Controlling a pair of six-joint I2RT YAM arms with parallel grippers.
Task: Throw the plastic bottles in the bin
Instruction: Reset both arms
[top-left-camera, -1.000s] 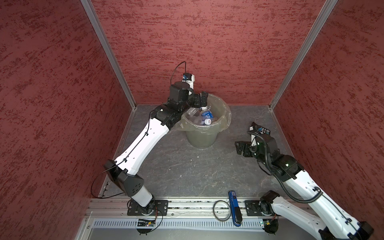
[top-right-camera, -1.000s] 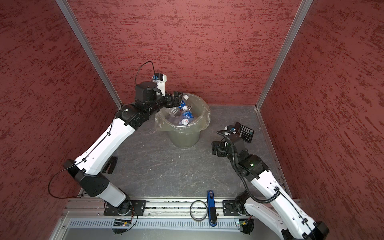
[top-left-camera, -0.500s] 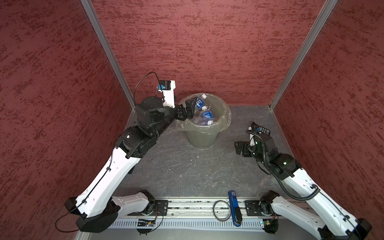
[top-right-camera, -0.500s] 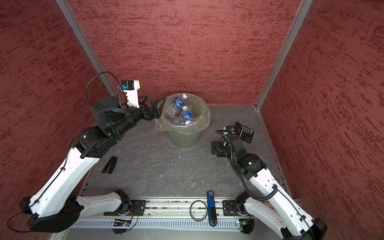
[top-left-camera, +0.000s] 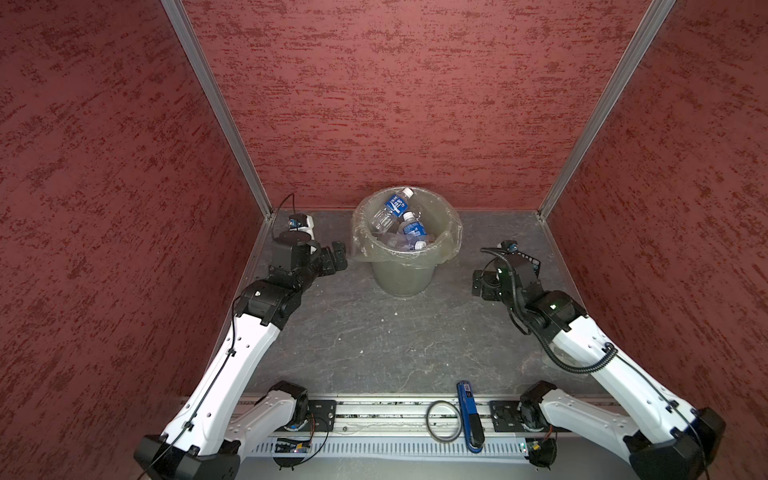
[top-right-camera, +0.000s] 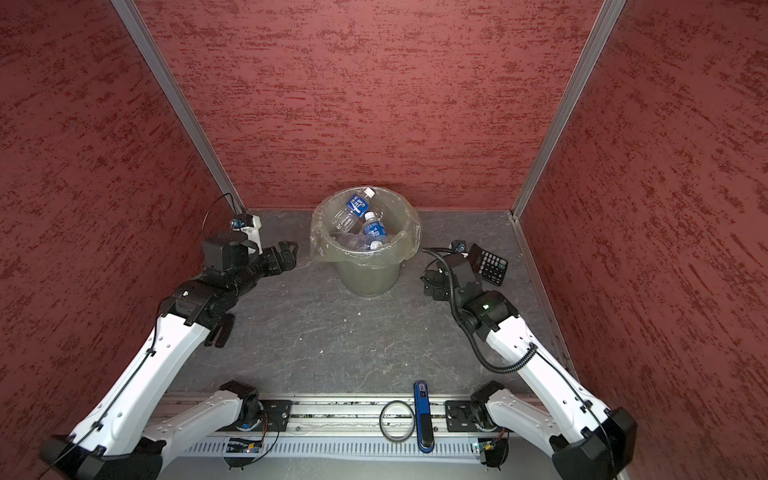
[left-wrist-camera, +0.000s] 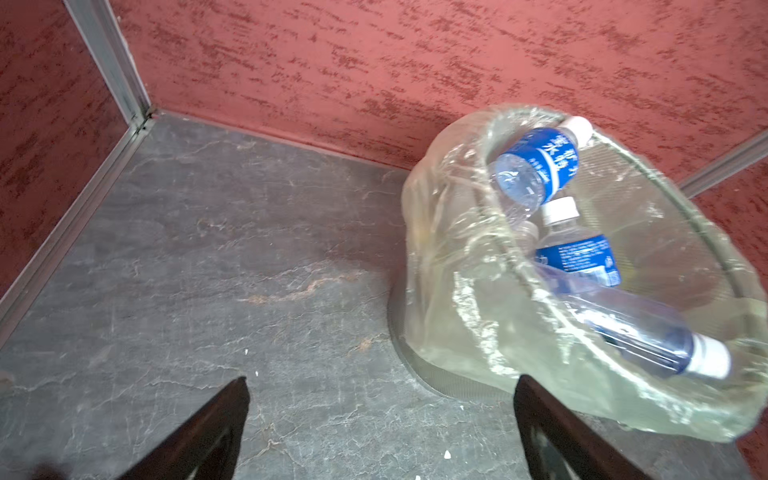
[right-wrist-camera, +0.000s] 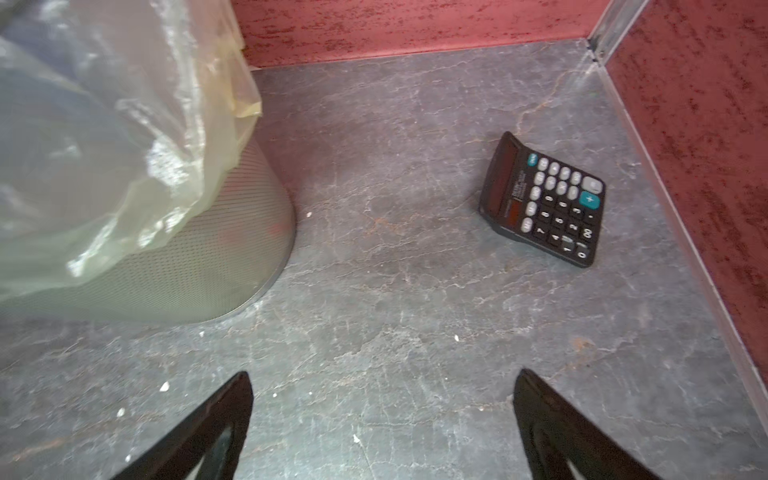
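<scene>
Left gripper (top-left-camera: 337, 257) was released and empty, its jaws wide apart, well above the grey tabletop (top-left-camera: 374, 345) at about 9 o'clock of the bin (top-left-camera: 401, 278). It was near the plastic bag (left-wrist-camera: 449, 266) but apart from it. One second before, this gripper was up at the 9 o'clock part of the rim, reaching over the opening. Half a second before, it was already pulled back. So the arm had finished a drop and had retreated outward and downward. Right gripper (top-left-camera: 478, 283) was also open and held nothing. It had stayed almost in the same place, at about 4 o'clock of the bin, with the black calculator (top-right-camera: 488, 264) just beyond it.

All the plastic bottles (top-left-camera: 409, 232) that could be seen lay inside the bin, which stood at 12 o'clock of the tabletop. The top bottle (top-left-camera: 392, 208), with blue label and white cap, leaned with its cap on the rim at 12 o'clock. I judged it to be the one just dropped.

No bottle was visible on the tabletop, only the calculator, a black object by the left arm and, at 6 o'clock on the front rail, the blue flat tool (top-left-camera: 468, 411) and a grey ring. Some ground under the arms was hidden. In my judgement the task was complete, or very nearly. The top bottle sat high, so a bump on the bin could perhaps tip it out.
</scene>
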